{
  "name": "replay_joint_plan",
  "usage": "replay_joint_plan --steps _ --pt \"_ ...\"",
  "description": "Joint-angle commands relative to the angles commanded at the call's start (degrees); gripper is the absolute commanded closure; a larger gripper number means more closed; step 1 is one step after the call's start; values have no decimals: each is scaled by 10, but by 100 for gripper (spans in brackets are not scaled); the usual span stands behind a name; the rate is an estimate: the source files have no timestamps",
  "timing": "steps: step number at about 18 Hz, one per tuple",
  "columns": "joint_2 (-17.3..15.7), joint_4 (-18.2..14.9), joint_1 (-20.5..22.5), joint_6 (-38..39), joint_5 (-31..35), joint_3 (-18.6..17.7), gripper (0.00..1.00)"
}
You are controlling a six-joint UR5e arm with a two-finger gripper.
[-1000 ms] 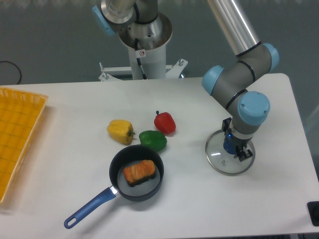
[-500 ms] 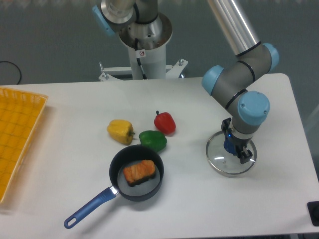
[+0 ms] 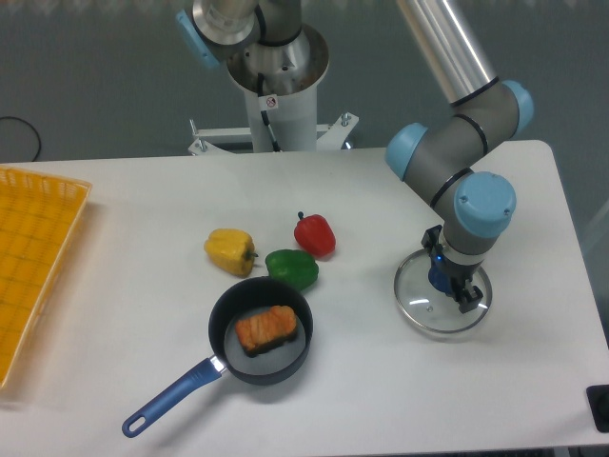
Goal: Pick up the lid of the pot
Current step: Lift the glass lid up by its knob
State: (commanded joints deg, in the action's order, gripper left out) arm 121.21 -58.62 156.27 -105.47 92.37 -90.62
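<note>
The gripper (image 3: pixel 450 266) is over the round glass pot lid (image 3: pixel 419 303) on the right side of the table. Its fingers are closed on the lid's blue knob (image 3: pixel 439 280), one on each side. The gripper hides the upper right part of the lid. Whether the lid's rim touches the table cannot be told.
A black pan (image 3: pixel 220 314) with a blue handle holds an orange-brown item (image 3: pixel 266 329), left of the lid. Behind the pan lie a green pepper (image 3: pixel 292 269), a red pepper (image 3: pixel 315 235) and a yellow pepper (image 3: pixel 230 251). A yellow crate (image 3: pixel 38 257) stands at the left edge.
The lid has shifted a few pixels to the right, and its near edge sits slightly higher. The gripper has barely moved. Pan and peppers are unchanged.
</note>
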Motion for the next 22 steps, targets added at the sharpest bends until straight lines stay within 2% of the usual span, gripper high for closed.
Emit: replay_joint_plan --steps 9,16,22 --pt "-36 -43 -4 -1 4 7 41" --pt "-59 -118 -12 0 8 40 41" --pt "-75 -124 -13 0 8 40 41"
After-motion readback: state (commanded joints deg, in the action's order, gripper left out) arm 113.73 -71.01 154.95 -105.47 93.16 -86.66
